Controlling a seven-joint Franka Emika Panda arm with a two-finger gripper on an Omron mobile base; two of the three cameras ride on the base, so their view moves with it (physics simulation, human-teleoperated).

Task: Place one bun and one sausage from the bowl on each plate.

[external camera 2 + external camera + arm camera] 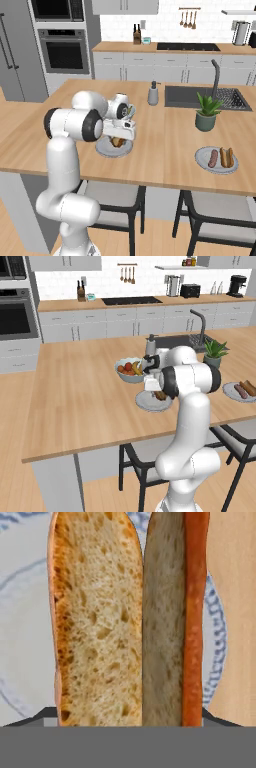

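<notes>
Right under your hand camera lies a split bun [97,622] on the near plate [150,402], its crust edge beside the counter [80,391], your gripper [152,387] just above it with jaws I cannot tell apart, while the far plate [216,160] already carries its bun and sausage [213,158].

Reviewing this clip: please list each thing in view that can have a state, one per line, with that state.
Near pale grey-white round plate: on the wooden counter, holding only a bun.
Split toasted bun: lying flat on the near plate, cut face up.
Red-brown crust: running along the bun's edge.
Far plate: holds a bun and a sausage.
Two-finger gripper: low over the near plate; its opening is hidden.
</notes>
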